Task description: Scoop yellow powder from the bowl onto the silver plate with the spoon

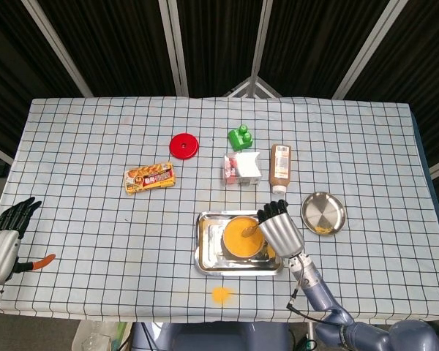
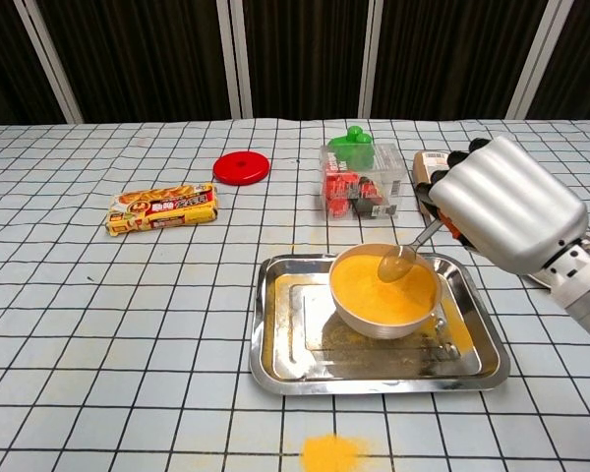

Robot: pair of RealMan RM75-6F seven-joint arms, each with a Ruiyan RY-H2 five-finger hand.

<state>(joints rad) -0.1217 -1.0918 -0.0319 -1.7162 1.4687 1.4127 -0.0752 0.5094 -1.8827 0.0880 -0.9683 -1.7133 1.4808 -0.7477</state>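
**Desk:** What is the right hand doing?

**Me:** My right hand [image 2: 506,202] grips the spoon [image 2: 405,256], fingers wrapped round the handle. The spoon's head sits over the yellow powder in the bowl [image 2: 385,290], right of centre in the chest view. I cannot tell whether it touches the powder.

**Desk:** And the bowl?

**Me:** It stands in the steel tray [image 2: 285,344], lower centre of the frame. The silver plate [image 1: 323,213] lies to the right of the tray in the head view, with a little yellow at its lower edge.

**Desk:** Left hand?

**Me:** My left hand [image 1: 7,234] is at the far lower left of the head view, at the table edge, fingers apart, holding nothing.

**Desk:** Any spill?

**Me:** A spilled yellow patch [image 2: 332,453] lies on the checked cloth [image 2: 128,324] below the tray.
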